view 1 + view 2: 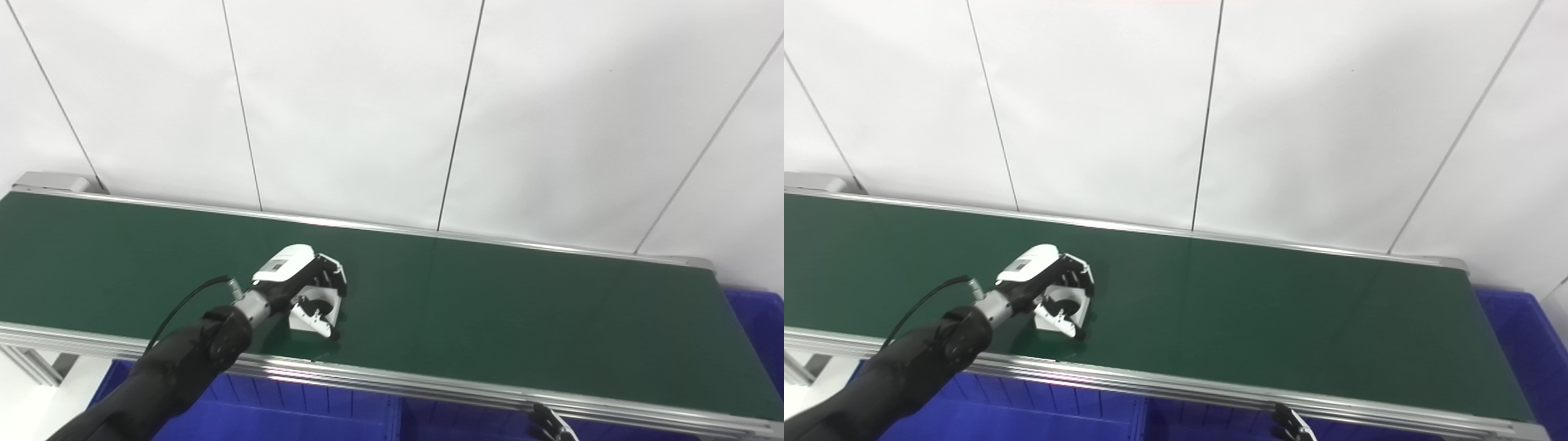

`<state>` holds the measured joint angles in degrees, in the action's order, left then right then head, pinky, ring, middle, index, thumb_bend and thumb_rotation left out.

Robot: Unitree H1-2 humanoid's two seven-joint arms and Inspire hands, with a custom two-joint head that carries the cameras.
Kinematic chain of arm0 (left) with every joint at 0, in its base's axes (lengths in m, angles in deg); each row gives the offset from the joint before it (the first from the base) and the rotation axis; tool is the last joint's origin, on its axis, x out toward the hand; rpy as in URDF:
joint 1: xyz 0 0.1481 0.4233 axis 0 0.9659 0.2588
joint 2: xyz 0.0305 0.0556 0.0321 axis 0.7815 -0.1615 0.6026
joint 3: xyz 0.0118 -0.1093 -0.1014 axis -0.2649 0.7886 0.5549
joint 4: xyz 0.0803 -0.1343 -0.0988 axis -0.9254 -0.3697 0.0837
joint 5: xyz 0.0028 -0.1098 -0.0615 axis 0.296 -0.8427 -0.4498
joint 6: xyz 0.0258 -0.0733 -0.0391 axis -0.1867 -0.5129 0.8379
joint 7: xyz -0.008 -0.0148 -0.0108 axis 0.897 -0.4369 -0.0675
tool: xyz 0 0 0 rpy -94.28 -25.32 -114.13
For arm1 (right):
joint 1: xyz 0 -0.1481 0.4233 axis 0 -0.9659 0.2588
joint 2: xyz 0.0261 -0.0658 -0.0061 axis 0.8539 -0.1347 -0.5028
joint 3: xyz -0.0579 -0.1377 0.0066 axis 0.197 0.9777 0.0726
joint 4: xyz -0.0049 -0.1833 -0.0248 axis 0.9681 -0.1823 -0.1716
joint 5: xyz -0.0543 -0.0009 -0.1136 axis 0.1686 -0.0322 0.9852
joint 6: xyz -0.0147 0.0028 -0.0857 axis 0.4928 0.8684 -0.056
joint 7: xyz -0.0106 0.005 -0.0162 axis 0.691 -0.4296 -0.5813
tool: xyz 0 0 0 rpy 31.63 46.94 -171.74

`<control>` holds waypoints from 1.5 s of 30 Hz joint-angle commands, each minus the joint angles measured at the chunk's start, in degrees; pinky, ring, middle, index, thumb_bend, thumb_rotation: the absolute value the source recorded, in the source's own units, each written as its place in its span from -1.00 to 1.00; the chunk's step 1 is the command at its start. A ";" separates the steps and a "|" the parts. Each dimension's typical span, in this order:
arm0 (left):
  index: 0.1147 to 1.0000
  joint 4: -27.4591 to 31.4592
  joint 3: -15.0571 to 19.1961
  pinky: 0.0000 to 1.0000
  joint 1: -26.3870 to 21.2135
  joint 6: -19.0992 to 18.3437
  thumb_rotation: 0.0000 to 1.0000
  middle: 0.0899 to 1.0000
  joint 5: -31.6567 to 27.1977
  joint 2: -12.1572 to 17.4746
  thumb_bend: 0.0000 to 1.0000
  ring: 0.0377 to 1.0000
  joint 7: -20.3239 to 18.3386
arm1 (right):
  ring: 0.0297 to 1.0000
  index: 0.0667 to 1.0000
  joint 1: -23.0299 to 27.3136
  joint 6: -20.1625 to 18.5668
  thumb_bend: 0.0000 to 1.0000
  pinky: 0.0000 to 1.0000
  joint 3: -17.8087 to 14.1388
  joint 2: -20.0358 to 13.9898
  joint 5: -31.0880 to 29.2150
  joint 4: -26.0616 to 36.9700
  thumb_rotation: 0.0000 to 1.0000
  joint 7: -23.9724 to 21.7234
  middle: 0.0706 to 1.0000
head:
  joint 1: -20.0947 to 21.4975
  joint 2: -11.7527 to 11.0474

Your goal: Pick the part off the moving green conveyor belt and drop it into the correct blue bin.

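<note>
On the belt (490, 294), near its front edge and toward the left, the part (316, 308) is sitting inside my left hand (306, 288): a white piece with a dark round hole in it. My fingers (331, 272) are curling over its top and my thumb is reaching round the near side, so I am closing on it, but it seems to be resting on the green surface, not yet lifted. So the pick is only under way; the lift and the drop into a bin (294, 410) are left to do.

The bins are showing only as blue strips below the front rail and at the far right (1525, 343), so I cannot judge which one is correct. My right hand (554, 425) is cut off at the bottom edge; I cannot tell whether it is spread or closed.
</note>
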<state>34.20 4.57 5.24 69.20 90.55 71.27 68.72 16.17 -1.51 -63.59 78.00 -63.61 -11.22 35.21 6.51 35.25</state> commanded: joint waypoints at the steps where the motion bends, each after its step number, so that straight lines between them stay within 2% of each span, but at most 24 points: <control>1: -0.12 2.30 1.53 -0.38 -0.30 -0.70 -1.00 -0.08 -0.02 1.44 -0.06 -0.22 0.37 | 0.54 0.62 0.36 2.17 0.29 0.35 -0.21 0.27 0.18 1.91 -0.73 0.04 0.59 | 0.00 -0.04; 5: -0.11 9.84 5.20 -0.38 1.84 -0.71 -1.00 -0.07 -0.26 1.82 -0.06 -0.21 -0.88 | 0.54 0.62 0.40 2.18 0.29 0.35 -0.20 0.42 0.33 2.02 -0.76 0.03 0.60 | 0.05 -0.13; 14: -0.09 21.96 12.80 -0.35 6.29 -1.72 -1.00 -0.09 -1.27 1.73 -0.06 -0.21 -5.31 | 0.55 0.62 0.30 2.18 0.30 0.37 -0.24 0.61 0.39 2.26 -0.74 0.03 0.60 | -0.19 0.13; 17: -0.09 28.48 15.42 -0.38 8.63 -2.96 -1.00 -0.09 -1.12 1.55 -0.06 -0.22 -6.29 | 0.56 0.62 0.07 2.18 0.30 0.38 -0.30 0.75 -0.11 2.50 -0.76 -0.44 0.60 | -0.53 0.43; 22: -0.06 36.39 18.17 -0.40 11.31 -4.36 -1.00 -0.08 -1.41 1.33 -0.06 -0.22 -9.04 | 0.55 0.61 -0.07 2.13 0.31 0.37 -0.29 0.74 -0.33 2.66 -0.77 -0.73 0.60 | -0.84 1.12; 26: -0.08 39.76 19.58 -0.39 12.28 -4.95 -1.00 -0.07 -2.35 1.19 -0.06 -0.22 -11.38 | 0.57 0.62 -0.32 2.12 0.32 0.39 -0.21 0.63 -0.43 3.01 -0.72 -1.34 0.60 | -0.90 1.88; 31: -0.06 44.37 22.30 -0.40 16.12 -3.36 -1.00 -0.08 -2.93 0.03 -0.06 -0.24 -10.22 | 0.56 0.61 -1.09 2.15 0.30 0.38 -0.47 0.91 -0.28 4.32 -0.76 -1.65 0.60 | -0.83 3.34; 34: -0.09 47.12 24.02 -0.40 18.60 -4.62 -1.00 -0.09 -4.16 -0.40 -0.06 -0.24 -10.78 | 0.57 0.62 -1.51 2.14 0.30 0.39 -0.46 0.74 -0.42 4.99 -0.74 -2.16 0.60 | -0.92 3.85; 38: -0.12 45.35 23.06 -0.36 20.35 -0.81 -1.00 -0.08 -13.77 1.93 -0.05 -0.17 -16.05 | 0.57 0.62 -1.81 2.17 0.30 0.36 -0.32 0.73 -1.18 5.51 -0.79 -2.55 0.60 | -0.94 4.88; 45: -0.18 44.43 23.57 -0.34 23.96 -0.72 -1.00 -0.06 -23.66 2.24 -0.05 -0.16 -21.96 | 0.52 0.61 -2.31 2.05 0.29 0.32 -0.53 0.72 0.18 6.68 -0.78 -3.09 0.58 | -1.30 6.59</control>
<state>77.78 27.30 29.11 66.53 69.09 73.06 47.41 13.87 -1.51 -63.79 78.60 -63.22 -6.29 32.68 5.36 41.66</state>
